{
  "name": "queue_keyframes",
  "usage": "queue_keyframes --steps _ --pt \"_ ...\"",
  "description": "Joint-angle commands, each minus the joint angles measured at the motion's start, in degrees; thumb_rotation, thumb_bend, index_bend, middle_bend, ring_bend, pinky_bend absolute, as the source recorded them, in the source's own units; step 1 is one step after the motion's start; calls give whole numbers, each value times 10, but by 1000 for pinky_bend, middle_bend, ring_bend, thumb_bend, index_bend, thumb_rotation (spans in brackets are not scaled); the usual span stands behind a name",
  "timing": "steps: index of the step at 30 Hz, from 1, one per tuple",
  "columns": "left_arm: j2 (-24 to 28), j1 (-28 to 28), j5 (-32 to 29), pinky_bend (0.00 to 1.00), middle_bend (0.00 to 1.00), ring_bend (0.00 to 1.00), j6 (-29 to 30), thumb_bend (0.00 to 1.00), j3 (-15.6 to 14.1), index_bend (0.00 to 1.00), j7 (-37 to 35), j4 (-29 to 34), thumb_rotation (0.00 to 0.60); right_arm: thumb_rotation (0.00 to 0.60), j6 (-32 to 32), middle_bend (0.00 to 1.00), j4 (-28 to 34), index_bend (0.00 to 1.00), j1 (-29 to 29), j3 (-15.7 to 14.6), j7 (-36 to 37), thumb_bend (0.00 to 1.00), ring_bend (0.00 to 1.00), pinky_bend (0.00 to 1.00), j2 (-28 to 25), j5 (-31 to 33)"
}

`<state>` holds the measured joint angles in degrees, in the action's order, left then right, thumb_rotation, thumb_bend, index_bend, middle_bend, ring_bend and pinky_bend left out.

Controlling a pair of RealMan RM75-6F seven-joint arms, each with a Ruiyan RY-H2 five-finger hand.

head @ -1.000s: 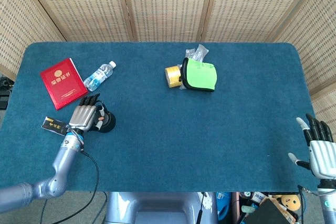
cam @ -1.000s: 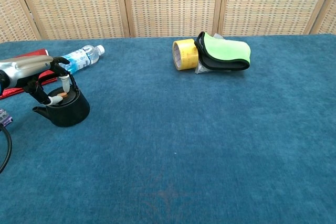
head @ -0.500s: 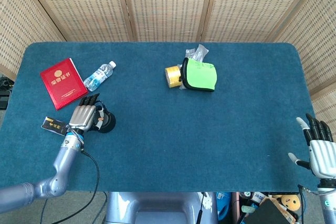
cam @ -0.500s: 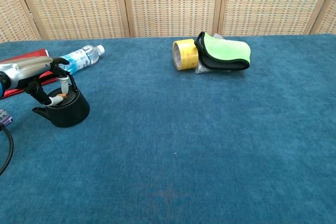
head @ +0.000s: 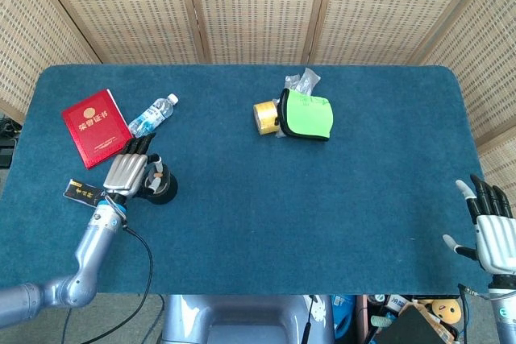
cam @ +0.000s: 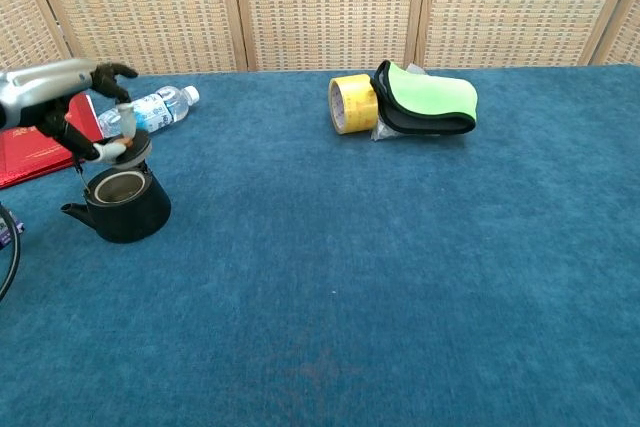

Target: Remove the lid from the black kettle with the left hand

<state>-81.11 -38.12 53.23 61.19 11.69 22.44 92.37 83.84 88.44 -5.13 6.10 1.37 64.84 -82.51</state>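
Observation:
The black kettle (cam: 125, 207) stands on the blue table near its left edge, spout pointing left, and its mouth shows uncovered. My left hand (cam: 70, 102) pinches the round lid (cam: 127, 146) and holds it a little above the kettle's opening. From the head camera the left hand (head: 131, 171) covers most of the kettle (head: 164, 190), and the lid cannot be made out there. My right hand (head: 489, 227) hangs beyond the table's front right corner with its fingers spread and nothing in it.
A red booklet (head: 97, 126) and a water bottle (head: 152, 115) lie behind the kettle. A small black card (head: 82, 192) lies to its left. A yellow tape roll (head: 264, 116) and a green-and-black pouch (head: 308, 114) sit at the back middle. A cable (cam: 8, 267) loops at the left edge.
My left hand has risen from the kettle with the lid pinched in it. The kettle's mouth, covered before, now shows open. The right hand has not moved.

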Motion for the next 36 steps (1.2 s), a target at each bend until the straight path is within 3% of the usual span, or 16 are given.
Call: queue_keyframes --steps 1,14,22,24,26,28,32,36 --pt "7 -3 52 0 0 0 1 401 1 645 -32 15 600 600 -1 0 0 0 -1 -1 -2 0 0 0 1 0" --pt "-98 -62 21 0 0 0 -63 401 -15 645 24 -82 600 600 -10 0 -4 0 -3 1 7 0 0 0 -1 8" --pt "-122 -75 -17 0 0 0 -79 401 -23 632 59 -110 600 600 -14 0 -6 0 -4 3 15 0 0 0 -3 13" --pt "-121 -77 -24 0 0 0 -80 401 -25 507 66 -110 600 600 -14 0 -6 0 -4 3 16 0 0 0 -3 14" --pt "-119 -77 -28 0 0 0 -79 401 -25 205 70 -106 600 600 -14 0 -6 0 -3 4 16 0 0 0 -3 15" --pt "-116 -78 -31 0 0 0 -74 373 -25 33 76 -101 600 600 -14 0 -4 0 -3 5 14 0 0 0 -2 17" --pt "-104 -75 -29 0 0 0 -62 262 -22 0 74 -80 600 600 -14 0 -2 0 -3 4 11 0 0 0 -2 18" --pt "-76 -65 -12 0 0 0 -41 240 -16 0 61 -43 600 600 -14 0 0 0 -3 4 8 0 0 0 -1 17"
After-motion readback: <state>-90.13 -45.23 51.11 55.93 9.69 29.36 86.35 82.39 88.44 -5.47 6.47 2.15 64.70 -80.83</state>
